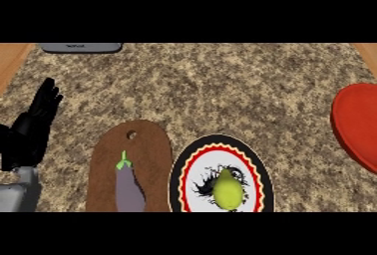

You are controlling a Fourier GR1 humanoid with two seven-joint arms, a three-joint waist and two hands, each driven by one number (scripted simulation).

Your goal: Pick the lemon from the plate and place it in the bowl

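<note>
Lowest in the head view, a yellow-green lemon (pixel 228 190) lies on a round plate (pixel 179 172) with a black rim, a red and yellow zigzag ring and a white centre bearing a dark drawing. Just left of the plate, nearly touching it, a brown cutting board (pixel 147 144) with a hole near its top end carries a purple eggplant (pixel 129 188) with a green stem. At the left edge, the robot's left hand (pixel 31 127) is open, black fingers straight and pointing up, resting above its grey forearm. A red bowl (pixel 357 124) is cut off by the right edge, well apart from the lemon. A grey object (pixel 81 47) sits at the far edge of the speckled counter (pixel 221 84). The right hand does not show.
</note>
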